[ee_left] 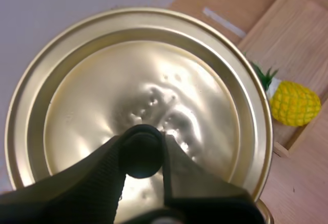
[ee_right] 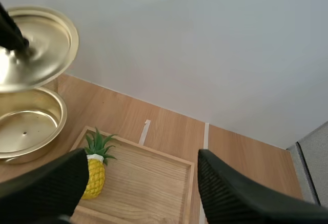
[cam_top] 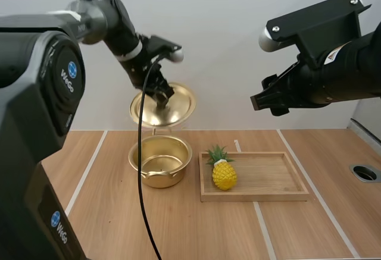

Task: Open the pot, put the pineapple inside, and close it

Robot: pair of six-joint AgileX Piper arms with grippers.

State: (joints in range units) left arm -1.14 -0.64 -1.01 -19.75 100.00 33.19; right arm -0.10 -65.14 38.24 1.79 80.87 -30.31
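Observation:
A gold pot [cam_top: 160,160] stands open on the table, seen again in the right wrist view [ee_right: 28,129]. Its gold lid [cam_top: 164,105] [ee_left: 138,106] [ee_right: 33,44] hangs tilted above and behind the pot, held by my left gripper [cam_top: 162,95] [ee_left: 143,149], which is shut on the lid's black knob [ee_left: 142,155]. A yellow pineapple [cam_top: 224,172] [ee_left: 294,102] [ee_right: 93,170] with green leaves lies at the left end of the wooden tray [cam_top: 268,179] [ee_right: 148,183]. My right gripper [cam_top: 268,96] [ee_right: 141,183] hovers high above the tray, open and holding nothing.
White tape lines [cam_top: 86,171] cross the wooden table. A round hole [cam_top: 364,173] is set into the table at the far right. A pale wall stands behind the table.

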